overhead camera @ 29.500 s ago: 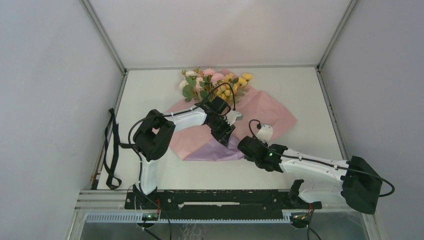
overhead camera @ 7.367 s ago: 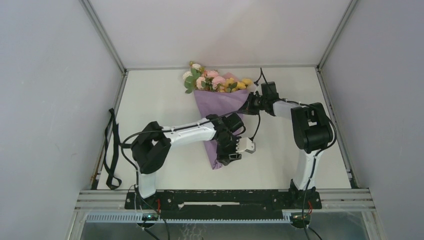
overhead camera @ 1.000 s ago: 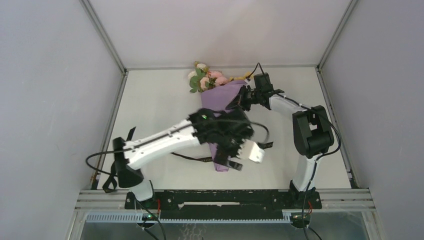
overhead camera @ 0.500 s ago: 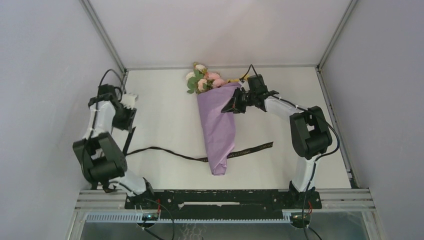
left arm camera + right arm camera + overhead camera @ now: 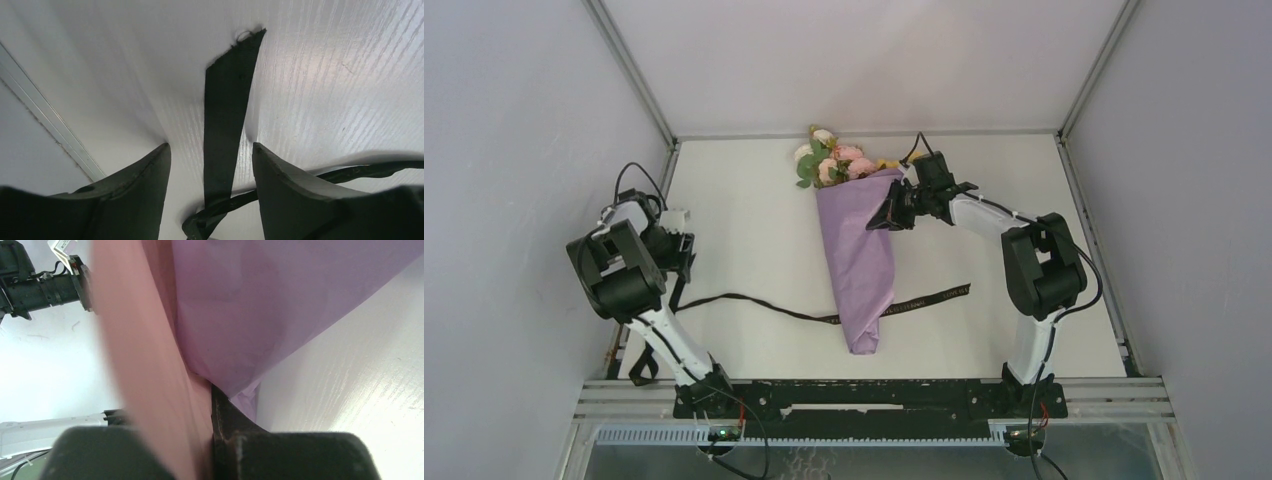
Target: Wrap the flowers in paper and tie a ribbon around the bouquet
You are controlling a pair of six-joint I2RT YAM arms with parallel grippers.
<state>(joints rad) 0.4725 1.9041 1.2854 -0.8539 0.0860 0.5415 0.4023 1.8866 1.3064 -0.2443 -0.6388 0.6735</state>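
One lilac paper cone (image 5: 859,260) holds pink, cream flowers (image 5: 829,160).

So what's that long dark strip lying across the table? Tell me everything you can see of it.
It is the ribbon, a narrow, flat, dark strip, woven-looking, with faint light lettering near its right end. It lies slack and untied on the table, passing under the lower part of the bouquet. Its frayed left end rests flat between the open fingers of the left gripper, unpinched.
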